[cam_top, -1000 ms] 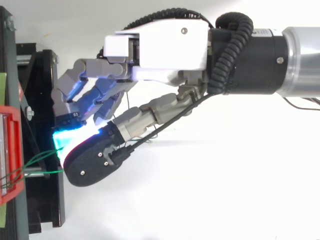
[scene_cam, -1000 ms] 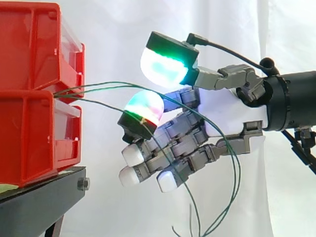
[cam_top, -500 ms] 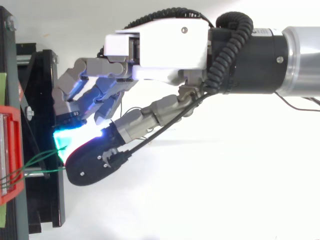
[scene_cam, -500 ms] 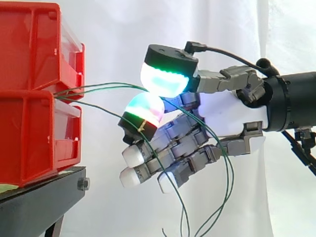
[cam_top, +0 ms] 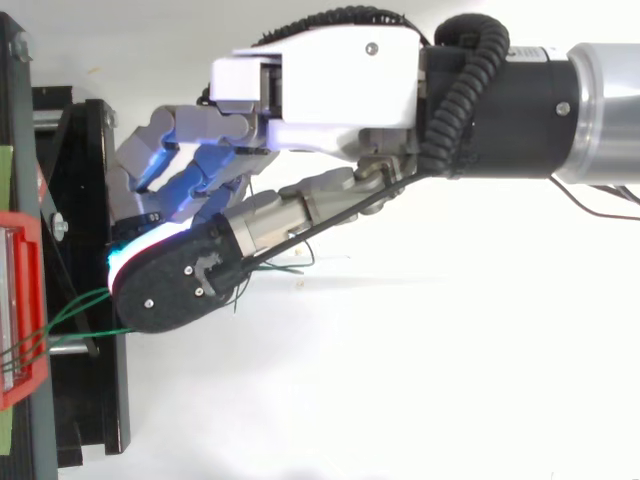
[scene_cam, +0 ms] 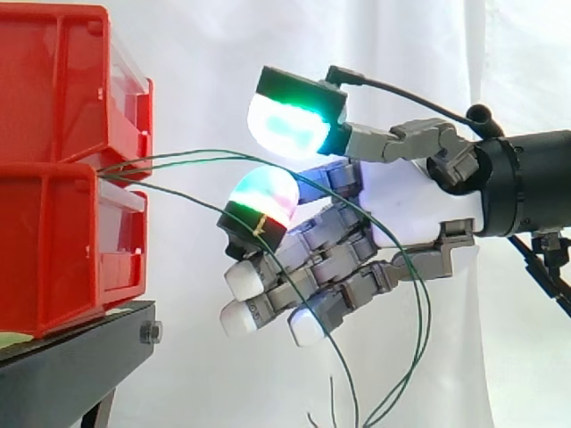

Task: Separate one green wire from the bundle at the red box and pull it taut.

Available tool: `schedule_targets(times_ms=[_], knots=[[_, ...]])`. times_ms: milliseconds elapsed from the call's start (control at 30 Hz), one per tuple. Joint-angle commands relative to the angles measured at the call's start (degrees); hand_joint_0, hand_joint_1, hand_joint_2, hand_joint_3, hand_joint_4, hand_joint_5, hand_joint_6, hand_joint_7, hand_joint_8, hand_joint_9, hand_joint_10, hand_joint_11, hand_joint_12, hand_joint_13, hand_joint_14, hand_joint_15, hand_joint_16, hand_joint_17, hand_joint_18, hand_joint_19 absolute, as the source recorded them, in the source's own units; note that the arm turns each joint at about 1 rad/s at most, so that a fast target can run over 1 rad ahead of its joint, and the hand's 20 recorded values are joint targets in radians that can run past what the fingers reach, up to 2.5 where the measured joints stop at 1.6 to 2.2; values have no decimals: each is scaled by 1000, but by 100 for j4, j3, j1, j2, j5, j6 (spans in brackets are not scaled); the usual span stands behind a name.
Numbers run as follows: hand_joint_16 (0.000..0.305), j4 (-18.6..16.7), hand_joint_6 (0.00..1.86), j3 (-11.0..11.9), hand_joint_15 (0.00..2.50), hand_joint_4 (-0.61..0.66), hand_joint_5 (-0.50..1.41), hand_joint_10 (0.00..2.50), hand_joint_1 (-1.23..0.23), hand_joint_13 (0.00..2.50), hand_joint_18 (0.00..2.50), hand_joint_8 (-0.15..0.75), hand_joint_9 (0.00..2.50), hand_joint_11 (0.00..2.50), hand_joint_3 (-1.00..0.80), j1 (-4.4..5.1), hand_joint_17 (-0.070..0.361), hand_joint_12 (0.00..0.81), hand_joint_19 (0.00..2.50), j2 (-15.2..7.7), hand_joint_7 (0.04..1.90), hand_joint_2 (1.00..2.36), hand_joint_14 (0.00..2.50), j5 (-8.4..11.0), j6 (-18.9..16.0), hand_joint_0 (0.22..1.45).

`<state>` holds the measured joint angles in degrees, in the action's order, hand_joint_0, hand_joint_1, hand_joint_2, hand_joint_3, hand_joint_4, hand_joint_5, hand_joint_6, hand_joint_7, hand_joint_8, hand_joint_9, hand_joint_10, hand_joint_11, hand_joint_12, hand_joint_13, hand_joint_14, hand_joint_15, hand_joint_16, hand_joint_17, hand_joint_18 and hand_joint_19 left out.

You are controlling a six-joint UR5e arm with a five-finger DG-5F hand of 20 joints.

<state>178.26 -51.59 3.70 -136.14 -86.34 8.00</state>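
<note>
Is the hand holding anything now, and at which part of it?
Cannot tell: the green wires from the red box pass through the hand, but no clear grip shows.

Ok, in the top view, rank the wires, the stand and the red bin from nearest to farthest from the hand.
1. Wires: they run in under the thumb tip of the hand, at its left end.
2. Stand: black, just left of the hand; the thumb tip overlaps its right edge.
3. Red bin: farthest, at the view's left edge, where the wires start.
</note>
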Motion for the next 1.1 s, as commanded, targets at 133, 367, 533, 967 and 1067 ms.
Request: schedule_targets(times_ms=[133,367,533,967,1067], knots=[[48,16,882,9,179,206,-206,9,-669,664,781,310,728,400,-254,-27,107,309,345,9,993,1015,6,-6,0,589],[47,42,895,9,165,217,-211,9,-762,663,791,311,718,412,-317,-27,107,304,326,27,957,1012,8,3,0,619],[47,60,895,9,163,222,-211,9,-780,667,797,308,718,404,-399,-18,106,302,321,27,943,1007,7,3,17,633],[49,236,880,-35,180,235,-205,9,-601,695,820,319,753,413,-500,35,110,310,332,18,927,1000,6,29,0,540],[47,209,876,-62,182,226,-206,9,-597,699,813,315,753,415,-467,43,107,304,340,27,935,1002,6,29,0,574]])
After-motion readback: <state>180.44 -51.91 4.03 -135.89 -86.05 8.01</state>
